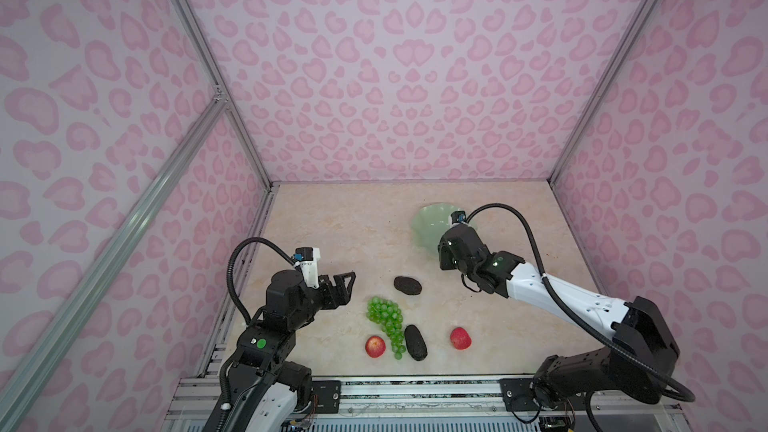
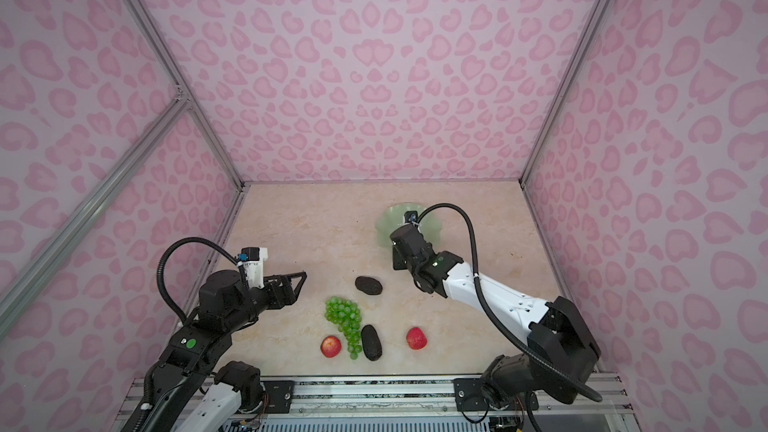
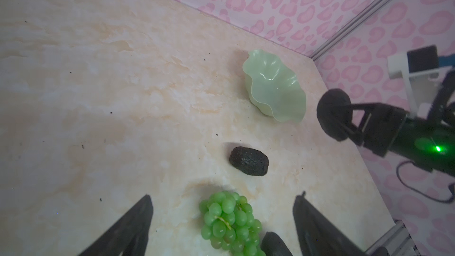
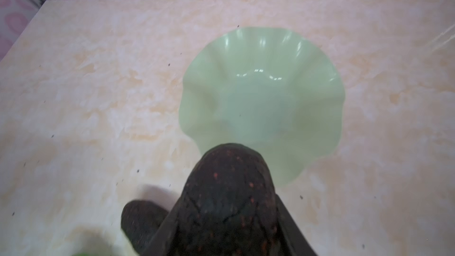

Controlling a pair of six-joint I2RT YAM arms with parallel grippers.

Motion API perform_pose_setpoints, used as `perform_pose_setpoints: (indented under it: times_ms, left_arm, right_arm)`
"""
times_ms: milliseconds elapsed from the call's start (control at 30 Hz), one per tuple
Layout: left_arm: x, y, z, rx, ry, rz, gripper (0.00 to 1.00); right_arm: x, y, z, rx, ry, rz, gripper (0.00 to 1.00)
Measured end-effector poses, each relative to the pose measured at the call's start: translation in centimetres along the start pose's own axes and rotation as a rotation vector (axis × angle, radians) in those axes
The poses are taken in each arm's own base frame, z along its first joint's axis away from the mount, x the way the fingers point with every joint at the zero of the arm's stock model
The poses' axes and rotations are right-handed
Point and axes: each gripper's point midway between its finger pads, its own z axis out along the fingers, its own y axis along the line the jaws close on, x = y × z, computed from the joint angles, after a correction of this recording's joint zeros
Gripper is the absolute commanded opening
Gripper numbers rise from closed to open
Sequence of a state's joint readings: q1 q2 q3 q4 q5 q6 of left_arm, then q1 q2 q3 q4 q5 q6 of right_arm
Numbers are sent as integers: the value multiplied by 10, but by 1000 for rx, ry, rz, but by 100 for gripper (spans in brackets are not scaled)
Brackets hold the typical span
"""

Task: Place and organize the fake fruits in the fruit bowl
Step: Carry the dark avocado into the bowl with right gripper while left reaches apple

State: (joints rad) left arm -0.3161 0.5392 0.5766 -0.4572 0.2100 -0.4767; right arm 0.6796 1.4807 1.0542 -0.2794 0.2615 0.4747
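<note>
Right wrist view shows your right gripper (image 4: pixel 230 203) clamped on a dark avocado (image 4: pixel 229 176), raised off the table (image 4: pixel 98 94) near the rim of the mint-green fruit bowl (image 4: pixel 307 119). Your left gripper (image 3: pixel 224 196) hangs near the green grapes (image 1: pixel 384 317) with its fingers wide apart, holding nothing. Two more avocados (image 1: pixel 407 285) (image 1: pixel 415 342) and two red fruits (image 1: pixel 375 346) (image 1: pixel 460 338) lie on the table, well apart from your bowl.

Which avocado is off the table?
The avocado in the right pincer, near the fruit bowl; the other two avocados lie on the table.
</note>
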Motion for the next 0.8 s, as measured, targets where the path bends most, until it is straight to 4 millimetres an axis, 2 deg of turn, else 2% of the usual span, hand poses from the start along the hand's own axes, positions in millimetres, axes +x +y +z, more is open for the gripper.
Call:
perform_pose_setpoints:
  times_ms: [67, 167, 333, 400, 567, 800]
  left_arm:
    - [9, -4, 1, 13, 29, 6, 89]
    - [22, -10, 0, 31, 65, 9, 88]
    - [46, -17, 1, 52, 140, 10, 87]
    - [56, -21, 1, 62, 172, 17, 87]
    - [82, -27, 1, 63, 253, 35, 85]
    - [131, -22, 4, 29, 380, 66, 84]
  right_arm:
    - [-12, -8, 24, 25, 21, 0, 36]
    - [-21, -5, 64, 11, 72, -18, 36]
    - [-15, 2, 120, -10, 149, -48, 35]
    - [-10, 2, 137, -11, 173, -51, 37]
    - [-3, 7, 162, -20, 208, -49, 47]
    - [-1, 4, 166, -26, 218, -37, 73]
